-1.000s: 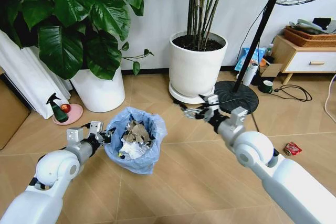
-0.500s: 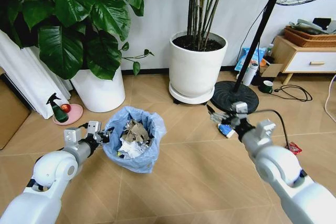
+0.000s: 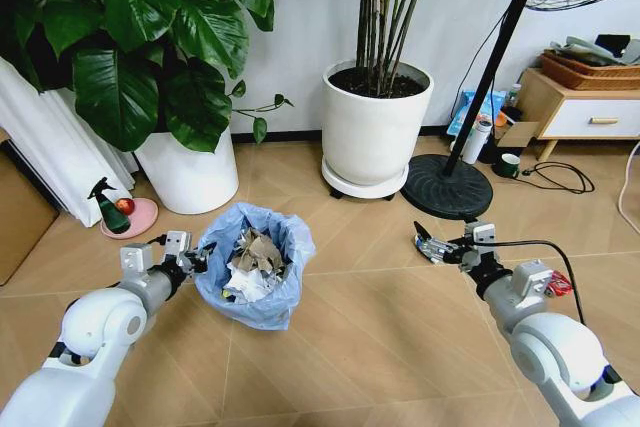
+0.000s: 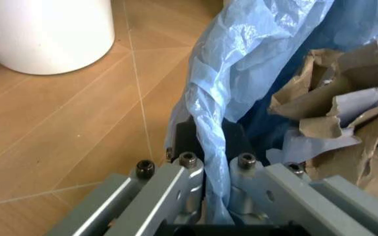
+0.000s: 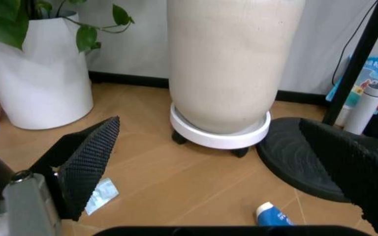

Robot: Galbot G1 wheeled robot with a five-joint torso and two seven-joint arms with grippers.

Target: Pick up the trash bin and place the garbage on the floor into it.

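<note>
A big leafy plant (image 3: 130, 37) stands in a white pot (image 3: 190, 172) beyond the left claw, with a green spray bottle (image 3: 108, 205) on a pink dish (image 3: 138, 217) beside it. Ahead of the right claw sits a white pot of tall stems (image 3: 375, 127) on a wheeled tray, next to a fan's round black base (image 3: 445, 187); a wooden cabinet (image 3: 580, 112) stands well off to its right

Counts. One trash bin (image 3: 252, 265) with blue liner, holding several paper wads (image 3: 250, 265), number unclear. Two white plant pots (image 3: 376, 122). One fan stand (image 3: 447, 185). One red can (image 3: 559, 287) on the floor (image 3: 380, 337). One blue-white tube (image 5: 272, 215), one pale wrapper (image 5: 103, 193). My two pincers: left (image 3: 196, 257), right (image 3: 432, 245).
</note>
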